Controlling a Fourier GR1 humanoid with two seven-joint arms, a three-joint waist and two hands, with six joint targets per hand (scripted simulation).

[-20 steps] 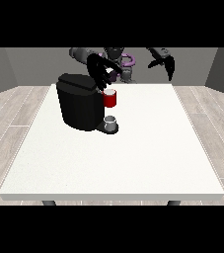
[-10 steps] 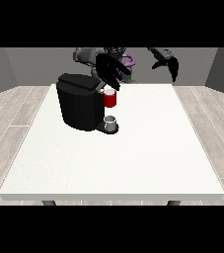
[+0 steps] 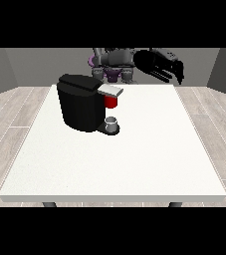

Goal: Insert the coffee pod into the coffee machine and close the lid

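Note:
The black coffee machine [image 3: 82,102] stands on the white table [image 3: 134,159], left of the middle. A grey lid flap [image 3: 110,90] lies level at its top front, over a red thing at the machine [image 3: 112,102]. A small grey thing [image 3: 112,123] sits on the machine's base below; I cannot tell it for the pod. The hand at the view's right [image 3: 165,67] hangs raised over the table's far right side, fingers relaxed and holding nothing. No hand shows at the view's left.
The robot's torso [image 3: 114,62] stands behind the table's far edge. Grey walls and a wood-patterned floor [image 3: 15,109] surround the table.
The hand at the view's left, which hovered over the machine's top, has pulled back out of sight. The grey lid flap now shows level. The other hand stays raised.

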